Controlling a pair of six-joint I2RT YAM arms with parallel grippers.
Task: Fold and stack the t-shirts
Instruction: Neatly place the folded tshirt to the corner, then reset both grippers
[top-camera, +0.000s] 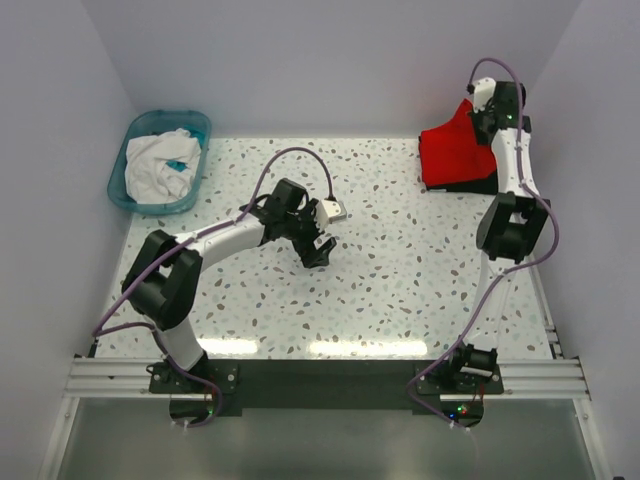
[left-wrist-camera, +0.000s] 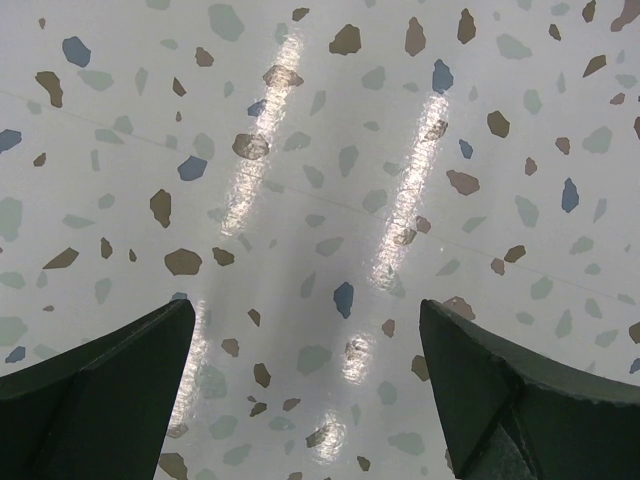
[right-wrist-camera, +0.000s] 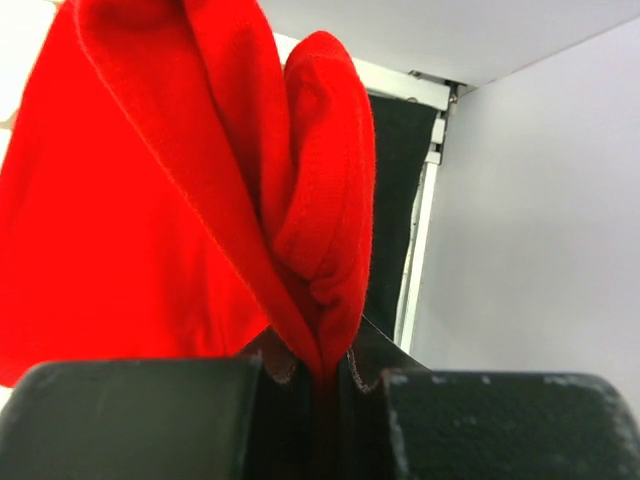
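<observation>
A bright red t-shirt (top-camera: 455, 148) lies mostly spread out at the table's far right corner, one part lifted by my right gripper (top-camera: 483, 112). In the right wrist view the gripper (right-wrist-camera: 322, 368) is shut on a fold of the red t-shirt (right-wrist-camera: 150, 220). A flat black t-shirt (top-camera: 462, 184) lies under the red one; only part of it shows. My left gripper (top-camera: 322, 246) is open and empty over the middle of the table. In the left wrist view the left gripper (left-wrist-camera: 305, 375) has only bare speckled tabletop between its jaws.
A teal plastic basin (top-camera: 133, 160) holding white cloth (top-camera: 158, 165) stands at the table's far left corner. White walls close in the left, back and right sides. The speckled table (top-camera: 400, 280) ends at a metal rail near the arm bases.
</observation>
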